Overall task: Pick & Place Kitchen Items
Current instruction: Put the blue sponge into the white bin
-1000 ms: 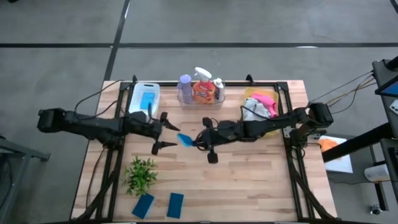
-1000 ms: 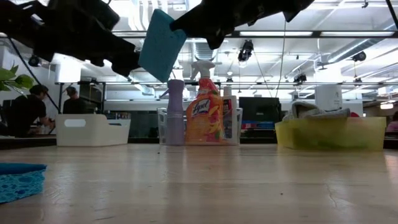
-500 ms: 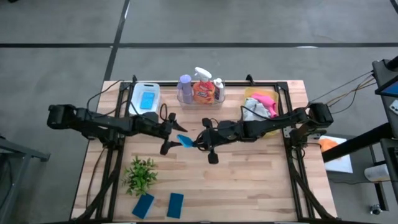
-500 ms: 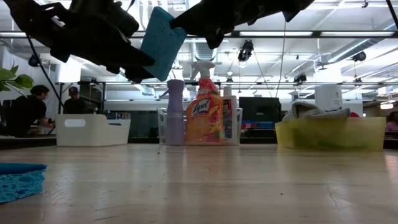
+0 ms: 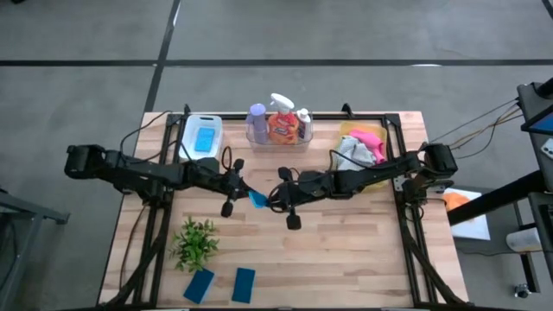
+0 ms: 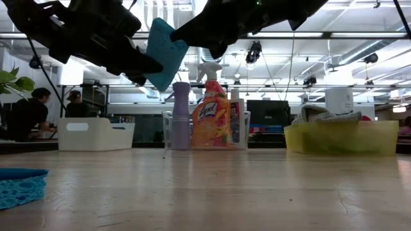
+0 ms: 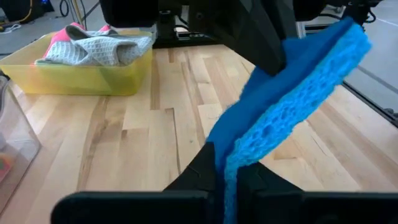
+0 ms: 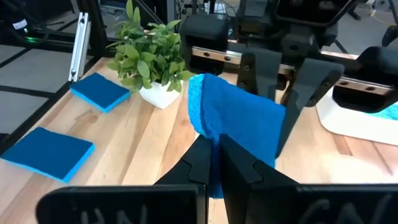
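With the sponge (image 5: 256, 198) pinched by both the left hand (image 5: 241, 192) and the right hand (image 5: 270, 198) above the desk (image 5: 346, 259), it could be torn or dropped if either is pulled away early.

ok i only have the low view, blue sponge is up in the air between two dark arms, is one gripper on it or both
Observer: Both. The left gripper is shut on one edge of the blue sponge and the right gripper is shut on the opposite edge, above the middle of the table.
Operator: i see just one other sponge down low, where are the rest
Observer: A pair of sponges lies flat on the left arm's side beside the potted plant: the nearer sponge and the farther sponge.
Operator: and the fourth
Observer: The fourth sponge lies flat inside the white tray.
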`<action>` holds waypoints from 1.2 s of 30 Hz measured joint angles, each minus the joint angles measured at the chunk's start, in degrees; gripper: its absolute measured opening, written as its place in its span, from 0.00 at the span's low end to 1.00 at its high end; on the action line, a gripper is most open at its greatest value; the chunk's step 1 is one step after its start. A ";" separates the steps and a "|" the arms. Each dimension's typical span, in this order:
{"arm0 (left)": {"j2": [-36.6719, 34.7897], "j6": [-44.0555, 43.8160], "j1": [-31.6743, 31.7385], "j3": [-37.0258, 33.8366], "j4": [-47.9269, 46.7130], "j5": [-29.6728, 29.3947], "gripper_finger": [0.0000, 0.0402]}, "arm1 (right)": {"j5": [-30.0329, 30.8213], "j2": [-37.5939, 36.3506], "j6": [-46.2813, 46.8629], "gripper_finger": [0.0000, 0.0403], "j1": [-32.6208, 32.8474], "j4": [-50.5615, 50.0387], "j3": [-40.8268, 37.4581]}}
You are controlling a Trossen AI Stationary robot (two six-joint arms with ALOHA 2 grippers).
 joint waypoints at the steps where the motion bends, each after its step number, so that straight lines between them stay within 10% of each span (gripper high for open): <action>1: -0.01 0.05 0.00 -0.01 -0.03 -0.07 0.04 | -0.06 0.41 0.00 0.04 0.00 0.64 0.00; 13: -0.28 0.66 0.00 0.02 -0.27 0.30 0.03 | 2.14 2.72 1.17 0.07 0.02 10.61 -0.15; 25: -0.17 0.81 0.00 0.02 -2.32 0.09 0.02 | 5.10 1.53 -2.28 0.66 0.54 14.56 -0.61; 36: -0.43 0.19 0.00 -0.01 1.69 -0.11 0.02 | 4.28 1.37 -5.93 0.81 2.54 57.81 -20.12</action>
